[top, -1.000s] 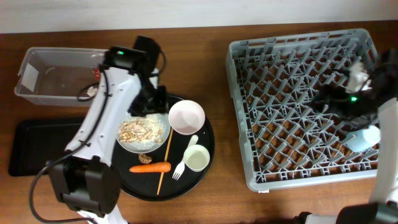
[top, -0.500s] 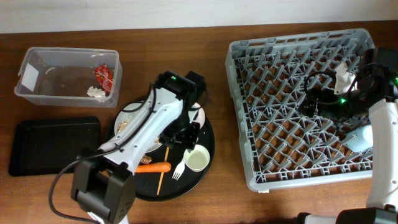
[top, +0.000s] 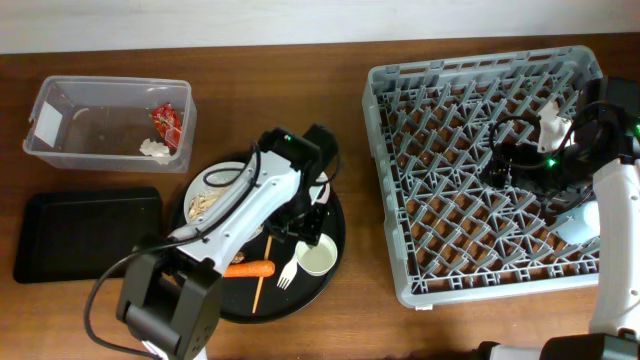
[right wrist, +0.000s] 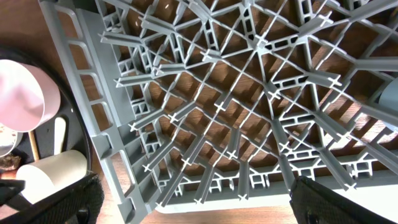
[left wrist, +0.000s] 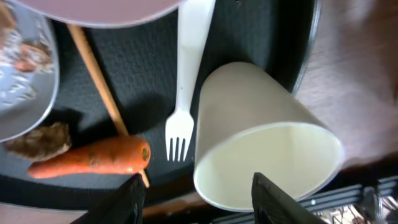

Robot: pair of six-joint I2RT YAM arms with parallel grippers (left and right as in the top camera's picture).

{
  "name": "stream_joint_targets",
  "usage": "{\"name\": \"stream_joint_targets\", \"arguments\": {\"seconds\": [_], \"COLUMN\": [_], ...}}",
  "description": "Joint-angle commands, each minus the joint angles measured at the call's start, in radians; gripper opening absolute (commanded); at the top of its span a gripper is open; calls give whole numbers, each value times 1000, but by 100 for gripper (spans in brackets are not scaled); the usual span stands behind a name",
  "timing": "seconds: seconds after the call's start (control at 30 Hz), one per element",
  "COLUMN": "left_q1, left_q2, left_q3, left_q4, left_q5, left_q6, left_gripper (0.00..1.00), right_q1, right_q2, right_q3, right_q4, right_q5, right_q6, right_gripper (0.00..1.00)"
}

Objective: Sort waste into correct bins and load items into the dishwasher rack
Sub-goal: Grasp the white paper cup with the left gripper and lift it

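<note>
The left gripper (left wrist: 198,194) hung low over the right part of the large round black tray (top: 310,292), its two fingers apart. The small white cup (left wrist: 249,137) stood directly beneath it. In the left wrist view one finger sat outside the cup's wall on the fork side and the other lay across the cup's open mouth, so the near wall fell between them. Whether either finger touched the cup could not be told.

Just beside the cup lay the white plastic fork (left wrist: 185,74). Beyond the fork was the thin wooden stick (left wrist: 93,68), with one end running past the tip of the orange carrot (left wrist: 87,158). A small brown scrap (left wrist: 40,140) rested against the carrot, at the rim of the white plate (left wrist: 31,99). The plate carried pale rice with brown meat bits (top: 203,205). The white bowl (right wrist: 18,99) sat on the same tray, next to the cup on the side away from the gripper's fingertips.

The clear rectangular plastic tub (top: 90,130) stood at the table's far left, well apart from the gripper. It held the crumpled red wrapper (top: 167,120) and the white tissue wad (top: 153,148). The flat black rectangular tray (top: 85,232) lay in front of the tub.

The right gripper (right wrist: 202,202) hovered above the large square grey plastic rack (top: 450,90), with its fingers spread wide and nothing between them. The light blue cup (top: 585,222) lay in the rack's right part, off to one side of that gripper.
</note>
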Motion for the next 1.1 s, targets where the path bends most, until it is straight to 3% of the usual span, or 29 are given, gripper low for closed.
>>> {"name": "stream_joint_targets", "arguments": {"seconds": [0.0, 0.13, 0.23, 0.37, 0.57, 0.83, 0.97, 1.07], "left_q1": [-2, -2, -2, -2, 2, 139, 217, 261], "left_q2": [-10, -10, -10, -10, -10, -87, -100, -98], "left_q3": [-62, -101, -107, -107, -90, 155, 227, 225], "left_q4": [51, 98, 117, 131, 92, 34, 152, 290], "left_q5": [11, 11, 11, 12, 37, 66, 306, 607], "left_q6": [-14, -25, -26, -33, -29, 25, 26, 26], "left_gripper": [54, 42, 18, 1, 0, 0, 0, 0], "right_q1": [5, 5, 5, 5, 5, 5, 6, 5], "right_q2": [3, 3, 3, 3, 3, 3, 3, 3], "right_q3": [7, 7, 7, 7, 7, 7, 7, 7], "right_q4": [0, 0, 0, 0, 0, 8, 47, 102], "right_q5": [13, 13, 13, 13, 13, 12, -77, -242], "right_q6": [-3, -3, -3, -3, -4, -3, -57, -160], "right_gripper": [99, 99, 99, 99, 99, 99, 99, 99]}}
